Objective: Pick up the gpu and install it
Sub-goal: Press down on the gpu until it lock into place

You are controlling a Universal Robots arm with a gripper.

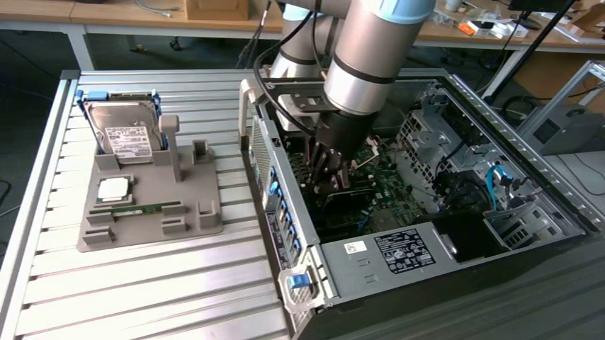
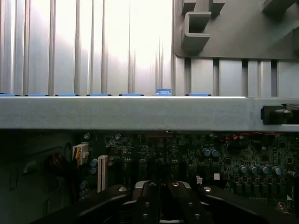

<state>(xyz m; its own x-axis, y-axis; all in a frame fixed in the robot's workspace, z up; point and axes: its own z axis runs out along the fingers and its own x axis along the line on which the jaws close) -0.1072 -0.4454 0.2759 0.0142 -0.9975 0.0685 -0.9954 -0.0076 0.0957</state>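
Hanging low inside the computer case [image 1: 492, 120], the clenched gripper [image 1: 329, 185] near the rear wall, above the motherboard [image 1: 397, 191].

Place: a robotics lab or electronics workshop.
Centre: an opened computer case [image 1: 426, 205] is laid on a slatted aluminium table [image 1: 142, 283].
Beside the case: a grey parts fixture [image 1: 151, 205] is set.
Behind the case: cluttered wooden benches [image 1: 123, 14] are seen.

Silver arm [image 1: 364, 64] with light-blue caps, black cables, and black gripper [image 1: 328, 185].
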